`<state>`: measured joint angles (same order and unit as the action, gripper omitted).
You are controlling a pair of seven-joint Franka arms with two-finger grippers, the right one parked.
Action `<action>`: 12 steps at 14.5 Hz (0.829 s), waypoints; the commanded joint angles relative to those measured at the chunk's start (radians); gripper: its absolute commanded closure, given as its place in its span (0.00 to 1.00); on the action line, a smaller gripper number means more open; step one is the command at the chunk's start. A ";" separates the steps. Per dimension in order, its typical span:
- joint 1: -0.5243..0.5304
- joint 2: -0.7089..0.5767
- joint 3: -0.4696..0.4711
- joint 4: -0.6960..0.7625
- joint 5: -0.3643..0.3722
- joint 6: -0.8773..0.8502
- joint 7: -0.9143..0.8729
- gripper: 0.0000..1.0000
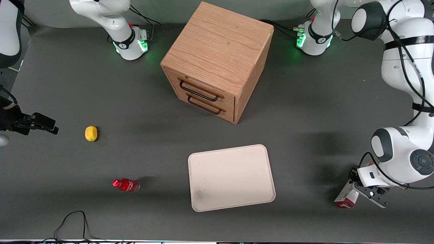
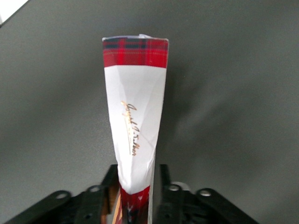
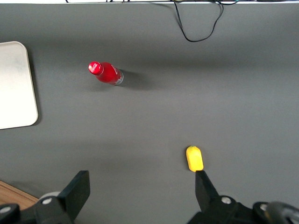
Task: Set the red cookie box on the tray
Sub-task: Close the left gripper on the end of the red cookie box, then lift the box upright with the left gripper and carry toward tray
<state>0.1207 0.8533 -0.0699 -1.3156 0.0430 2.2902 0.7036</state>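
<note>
The gripper (image 2: 135,196) is closing on the red cookie box (image 2: 135,116), well apart from the tray (image 1: 203,159).

Gripper (image 2: 135,196): black, both fingers closing on the lower part of the red cookie box (image 2: 135,126), one finger on each narrow side.
Fingers (image 2: 163,184): dark pads beside the carton's edges; knuckles and screws visible to either side.
Box, visible face: white panel with gold cursive lettering running along its length.
Box, end away from the gripper: red tartan band, flap edge slightly lifted.
Box, end at the gripper: red print between the fingers.
Box, condition: white panel creased, faint dents.
Table (image 2: 243,93): plain dark grey surface; soft shadow of the box falls across it.
</note>
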 commanded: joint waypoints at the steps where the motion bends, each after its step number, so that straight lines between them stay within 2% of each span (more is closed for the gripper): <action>1: -0.006 -0.023 0.005 -0.017 -0.015 -0.011 -0.018 1.00; 4: -0.010 -0.033 0.007 -0.002 -0.015 -0.061 -0.021 1.00; 12: -0.013 -0.117 0.004 0.234 -0.023 -0.535 -0.064 1.00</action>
<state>0.1186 0.7647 -0.0712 -1.1425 0.0298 1.8613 0.6780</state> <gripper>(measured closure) 0.960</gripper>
